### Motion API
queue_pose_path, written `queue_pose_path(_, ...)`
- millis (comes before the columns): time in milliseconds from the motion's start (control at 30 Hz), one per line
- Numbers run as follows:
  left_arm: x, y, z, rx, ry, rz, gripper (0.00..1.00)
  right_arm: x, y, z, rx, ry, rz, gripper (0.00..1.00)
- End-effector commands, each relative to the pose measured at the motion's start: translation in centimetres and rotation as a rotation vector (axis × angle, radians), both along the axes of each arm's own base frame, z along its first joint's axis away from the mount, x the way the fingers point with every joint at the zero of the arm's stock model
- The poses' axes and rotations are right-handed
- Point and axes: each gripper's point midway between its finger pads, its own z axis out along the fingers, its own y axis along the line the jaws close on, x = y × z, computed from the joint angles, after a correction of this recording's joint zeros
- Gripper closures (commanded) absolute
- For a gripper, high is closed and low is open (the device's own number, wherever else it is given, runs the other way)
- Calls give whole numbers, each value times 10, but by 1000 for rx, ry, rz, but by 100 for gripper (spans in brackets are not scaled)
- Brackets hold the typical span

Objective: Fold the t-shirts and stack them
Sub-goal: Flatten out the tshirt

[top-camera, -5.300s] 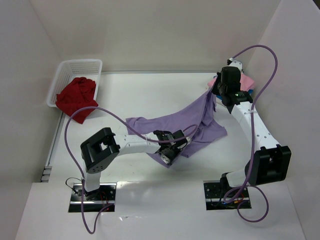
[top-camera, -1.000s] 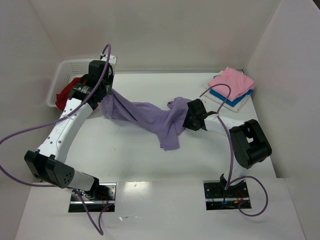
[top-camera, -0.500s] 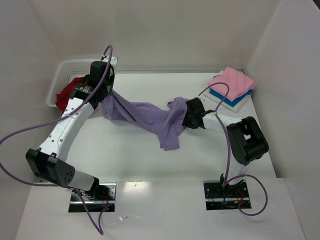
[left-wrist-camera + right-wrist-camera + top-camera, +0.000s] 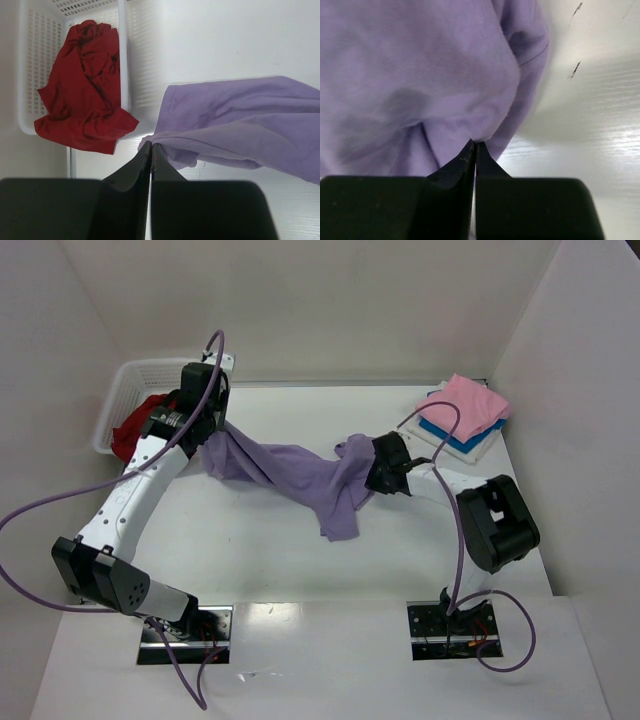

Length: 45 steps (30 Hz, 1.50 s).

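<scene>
The lavender purple t-shirt slopes down from my raised left gripper to my right gripper at the table, a loose end lying on the table at the middle. My left gripper is shut on its left end beside the basket; the wrist view shows the jaws pinching the cloth. My right gripper is shut on its right end, jaws closed on a fold. The deep red t-shirt lies crumpled in the basket and spills over its wall. The pink t-shirt lies folded on the bright blue one.
The white lattice basket stands at the back left, close to my left gripper. The folded stack rests on a folded white cloth at the back right. Walls close in the table on the left, back and right.
Since 5.3 s ago both arms have shifted left: the left gripper now holds the shirt by the basket, the right holds it mid-table. In the last second the left gripper barely moved, while the right one closed and is now moving.
</scene>
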Motion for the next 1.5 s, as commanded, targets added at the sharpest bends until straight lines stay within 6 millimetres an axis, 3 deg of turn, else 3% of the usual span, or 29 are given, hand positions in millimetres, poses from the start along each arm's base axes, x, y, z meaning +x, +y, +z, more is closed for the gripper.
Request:
queue_pose_path(0, 6, 1, 9, -6, -45, 18, 100, 32, 5, 92, 59, -231, -31, 100)
queue_pose_path(67, 5, 2, 14, -13, -66, 33, 100, 37, 1, 118, 72, -278, -48, 100)
queue_pose_path(100, 7, 7, 23, -19, -86, 45, 100, 48, -4, 160, 93, -366, -64, 100)
queue_pose_path(133, 7, 12, 34, -27, -113, 57, 100, 46, -9, 165, 92, -371, -73, 100)
queue_pose_path(200, 17, 22, 72, -101, -213, 58, 100, 65, -23, 245, 124, -544, -105, 100)
queue_pose_path(233, 20, 34, 106, -144, -292, 70, 100, 75, -35, 289, 138, -629, -132, 100)
queue_pose_path(333, 25, 29, 158, -188, -404, 22, 100, 89, -48, 350, 116, -730, -126, 100)
queue_pose_path(367, 30, 26, 162, -181, -398, 3, 100, 88, -55, 395, 72, -797, -121, 100)
queue_pose_path(400, 30, 25, 172, -177, -410, -11, 100, 89, -59, 412, 44, -821, -119, 100)
queue_pose_path(467, 19, 27, 215, -181, -506, -20, 100, 85, -77, 466, -20, -916, -146, 100)
queue_pose_path(533, -1, 30, 245, -183, -579, -26, 100, 79, -88, 488, -46, -962, -153, 100)
queue_pose_path(600, -17, 27, 259, -197, -613, -58, 100, 61, -98, 516, -52, -1034, -165, 100)
queue_pose_path(667, -38, 28, 275, -214, -659, -69, 100, 30, -103, 546, -26, -1108, -165, 100)
queue_pose_path(767, -63, 35, 290, -217, -715, -55, 100, -2, -114, 565, -25, -1173, -187, 100)
queue_pose_path(833, -81, 49, 297, -207, -750, 10, 100, -17, -127, 573, -48, -1196, -236, 100)
queue_pose_path(900, -101, 65, 304, -187, -786, 80, 100, -47, -139, 588, -53, -1238, -269, 100)
queue_pose_path(1033, -116, 83, 298, -145, -777, 165, 100, -52, -154, 577, -99, -1209, -339, 100)
queue_pose_path(1133, -114, 88, 287, -149, -762, 207, 100, -58, -163, 568, -113, -1184, -384, 100)
queue_pose_path(1233, -104, 94, 255, -117, -693, 260, 100, -63, -173, 555, -146, -1164, -428, 100)
queue_pose_path(1300, -99, 94, 245, -103, -673, 258, 100, -71, -179, 555, -151, -1169, -454, 100)
queue_pose_path(1433, -91, 91, 237, -103, -662, 247, 100, -67, -182, 538, -179, -1123, -470, 100)
queue_pose_path(1467, -83, 90, 226, -96, -637, 247, 100, -68, -184, 533, -186, -1115, -477, 100)
